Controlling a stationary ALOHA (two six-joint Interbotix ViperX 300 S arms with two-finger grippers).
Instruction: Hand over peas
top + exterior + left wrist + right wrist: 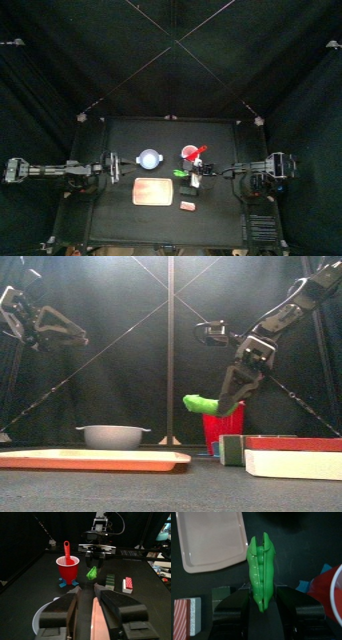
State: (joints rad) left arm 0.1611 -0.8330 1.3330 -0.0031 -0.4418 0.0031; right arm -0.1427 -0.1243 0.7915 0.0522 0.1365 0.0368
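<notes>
I see the peas (pixel 260 572), a bright green ridged pod, lifted off the table, hanging just beside the red cup (pixel 225 424).

The pen was dim, its black curtains (pixel 54 60) swallowing most light. From above the tabletop (pixel 120 215) looked small and soft. The peas (pixel 260 572) stood bright and clear at close range.

Peas (pixel 258 571): glossy green plastic, smooth, moulded bumps. Red cup (pixel 67 570): shiny plastic. Bowl (pixel 112 436): dull grey metal look. Board (pixel 212 539): smooth matt pink plastic. Bench (pixel 27 597): matt black. Curtains (pixel 120 346): black cloth.
</notes>
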